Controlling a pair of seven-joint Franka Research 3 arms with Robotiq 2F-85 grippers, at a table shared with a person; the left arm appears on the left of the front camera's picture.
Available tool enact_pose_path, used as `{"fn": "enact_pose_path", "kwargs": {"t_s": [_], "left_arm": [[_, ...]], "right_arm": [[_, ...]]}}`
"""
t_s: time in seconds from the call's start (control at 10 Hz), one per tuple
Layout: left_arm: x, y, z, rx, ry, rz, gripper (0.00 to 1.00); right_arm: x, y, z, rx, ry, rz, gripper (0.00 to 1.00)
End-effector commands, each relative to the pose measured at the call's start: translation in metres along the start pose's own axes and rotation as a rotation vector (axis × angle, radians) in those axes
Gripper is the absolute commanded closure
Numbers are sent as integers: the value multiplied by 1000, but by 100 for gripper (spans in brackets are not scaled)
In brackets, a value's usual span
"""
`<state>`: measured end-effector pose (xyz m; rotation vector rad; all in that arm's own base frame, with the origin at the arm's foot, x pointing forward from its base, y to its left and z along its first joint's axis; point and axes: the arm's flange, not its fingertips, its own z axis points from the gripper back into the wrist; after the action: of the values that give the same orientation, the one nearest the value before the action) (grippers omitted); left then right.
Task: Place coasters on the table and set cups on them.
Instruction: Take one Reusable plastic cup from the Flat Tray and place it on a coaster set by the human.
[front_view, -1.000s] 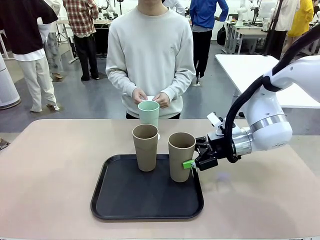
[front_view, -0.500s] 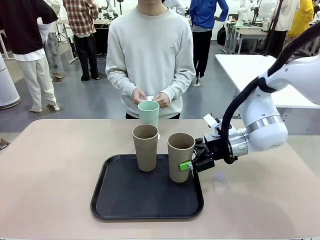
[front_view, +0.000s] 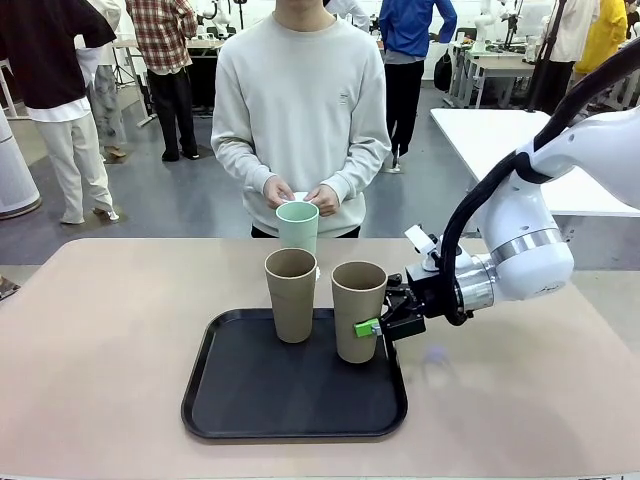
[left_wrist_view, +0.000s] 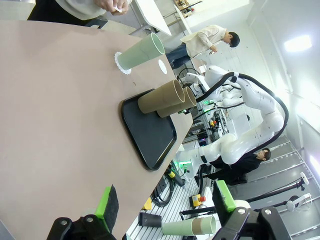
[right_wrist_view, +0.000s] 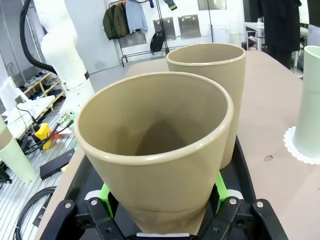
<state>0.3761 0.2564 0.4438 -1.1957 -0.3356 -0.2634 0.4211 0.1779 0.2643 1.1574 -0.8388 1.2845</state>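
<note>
right gripper (front_view: 368, 327): jaws clamped on the near tan cup (front_view: 359, 312), low on its wall, green pads either side just above the base. Cup is upright, long axis vertical, mouth up, wide end on top. Its base is down at the black tray (front_view: 250, 400); can't tell if it's touching or just off it. Wrist comes in sideways, so the jaws sit roughly level, across the cup's axis.

second tan cup (front_view: 291, 295): just beyond the held one from the jaws, on the tray, upright, mouth up, small gap between the two.

mint cup (front_view: 297, 228): further out past both, off the tray on the tabletop (front_view: 100, 330), upright on a coaster (right_wrist_view: 292, 145), lacy edge showing round its base.

person's hands (front_view: 278, 190): beyond the mint cup, pinching something small and white, too small to tell.

left gripper (left_wrist_view: 165, 205): jaws wide apart, nothing between them, cups and tray far ahead of them.
</note>
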Motion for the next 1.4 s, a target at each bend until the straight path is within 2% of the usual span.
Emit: {"fn": "enact_pose_path", "kwargs": {"t_s": [0.0, 0.1, 0.3, 0.5, 0.6, 0.7, 0.8, 0.9, 1.0, 1.3], "left_arm": [[0, -2, 2, -2, 3, -2, 0], [0, -2, 2, -2, 3, -2, 0], [0, -2, 2, -2, 3, -2, 0], [0, -2, 2, -2, 3, -2, 0], [0, -2, 2, -2, 3, -2, 0], [0, -2, 2, -2, 3, -2, 0], [0, -2, 2, -2, 3, -2, 0], [0, -2, 2, -2, 3, -2, 0], [0, -2, 2, -2, 3, -2, 0], [0, -2, 2, -2, 3, -2, 0]], "right_arm": [[18, 26, 11, -16, -14, -10, 73], [39, 43, 21, -24, -10, -5, 20], [92, 76, 52, -44, -3, -6, 20], [121, 80, 79, -93, -20, -32, 20], [127, 78, 88, -145, -15, -109, 20], [132, 72, 86, -323, -34, -337, 20], [129, 80, 81, -117, -16, -31, 20], [129, 80, 81, -117, -16, -31, 20], [134, 76, 96, -210, -11, -148, 14], [144, 35, 196, -378, -46, -240, 14]]}}
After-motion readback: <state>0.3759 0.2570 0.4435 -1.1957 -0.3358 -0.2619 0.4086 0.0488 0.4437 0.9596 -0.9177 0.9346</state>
